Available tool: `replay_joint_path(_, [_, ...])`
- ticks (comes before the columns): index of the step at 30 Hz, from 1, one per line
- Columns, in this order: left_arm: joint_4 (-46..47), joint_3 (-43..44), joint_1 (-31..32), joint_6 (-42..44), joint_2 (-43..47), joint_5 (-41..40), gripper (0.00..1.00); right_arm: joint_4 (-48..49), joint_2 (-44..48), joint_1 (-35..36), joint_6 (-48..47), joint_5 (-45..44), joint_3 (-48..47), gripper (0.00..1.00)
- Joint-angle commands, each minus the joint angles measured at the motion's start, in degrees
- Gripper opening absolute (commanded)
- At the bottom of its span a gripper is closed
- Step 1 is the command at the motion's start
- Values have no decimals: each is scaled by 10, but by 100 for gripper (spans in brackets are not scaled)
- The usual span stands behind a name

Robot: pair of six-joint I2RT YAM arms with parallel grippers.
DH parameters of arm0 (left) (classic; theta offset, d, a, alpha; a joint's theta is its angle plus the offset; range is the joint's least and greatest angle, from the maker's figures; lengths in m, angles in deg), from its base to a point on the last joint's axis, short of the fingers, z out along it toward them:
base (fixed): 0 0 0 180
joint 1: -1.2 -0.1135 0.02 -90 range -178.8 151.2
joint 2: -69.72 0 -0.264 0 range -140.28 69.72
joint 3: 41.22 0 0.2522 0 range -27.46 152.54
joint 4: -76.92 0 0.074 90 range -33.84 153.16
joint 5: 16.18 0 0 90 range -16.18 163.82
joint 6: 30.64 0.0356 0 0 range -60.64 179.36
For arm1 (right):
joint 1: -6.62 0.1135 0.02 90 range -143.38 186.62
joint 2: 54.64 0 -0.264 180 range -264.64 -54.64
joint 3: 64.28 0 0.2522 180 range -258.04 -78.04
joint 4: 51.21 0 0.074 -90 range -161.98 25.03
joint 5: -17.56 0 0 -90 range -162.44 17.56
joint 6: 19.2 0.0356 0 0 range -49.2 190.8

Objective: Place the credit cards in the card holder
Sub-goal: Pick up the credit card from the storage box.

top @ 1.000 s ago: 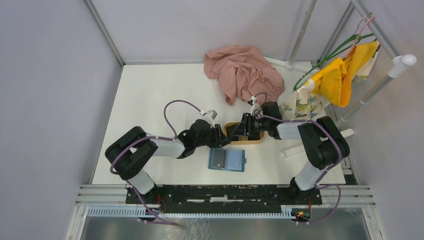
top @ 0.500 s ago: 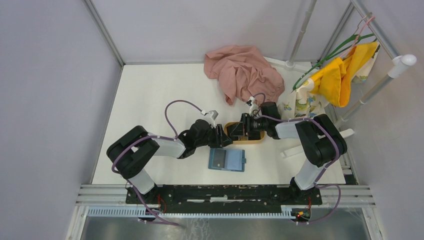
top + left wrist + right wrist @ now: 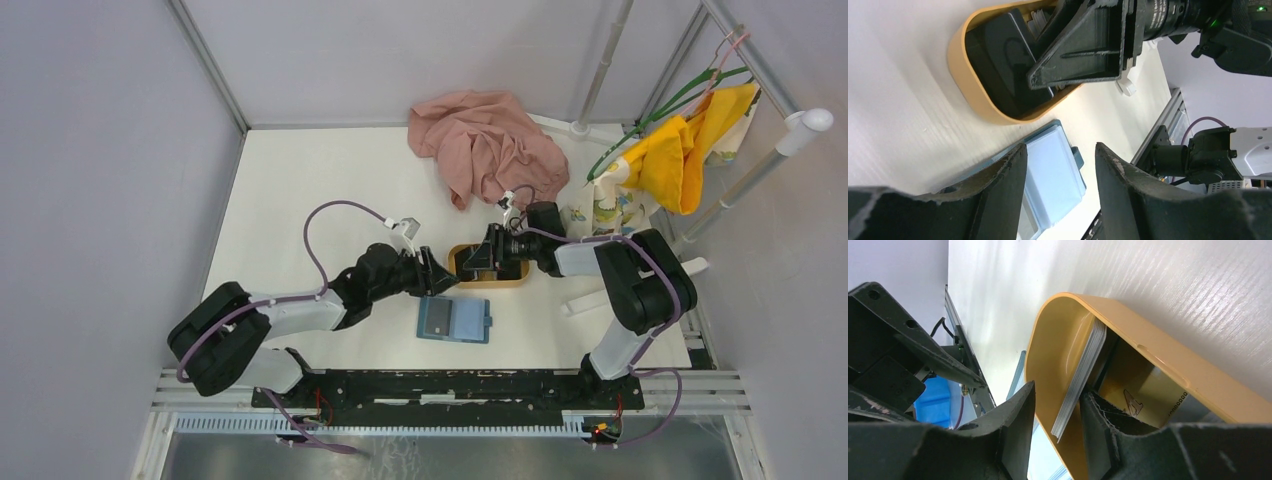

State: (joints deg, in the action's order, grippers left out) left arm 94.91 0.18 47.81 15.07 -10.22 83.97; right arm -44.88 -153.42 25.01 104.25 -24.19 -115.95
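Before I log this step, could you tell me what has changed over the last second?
The left arm swung its elbow out to the left, raising the left gripper slightly beside the tray, open and empty. The right gripper stayed in the tray, astride the cards. The wallet did not move.

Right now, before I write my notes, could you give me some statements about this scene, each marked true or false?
1. The card holder lies open on the table. True.
2. The left gripper holds a card. False: its jaws stand apart and empty.
3. The right gripper reaches into the tan tray, with a finger on either side of the stacked credit cards. True.
4. The pink cloth covers the tray. False: it lies farther back, apart from it.
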Motion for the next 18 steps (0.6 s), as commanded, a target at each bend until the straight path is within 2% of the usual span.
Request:
replay_joint_path(1, [-15, -23, -2, 30, 41, -21, 59, 33, 26, -9, 12, 24, -7, 43])
replay_joint_path(7, [-39, -40, -2, 31, 82, -30, 59, 23, 31, -24, 5, 22, -7, 41])
replay_joint_path(13, [-58, -49, -2, 32, 108, -36, 59, -19, 26, -30, -29, -2, -15, 30])
replay_joint_path(18, [-63, -57, -2, 30, 126, -37, 59, -33, 29, -37, -39, -9, -16, 28])
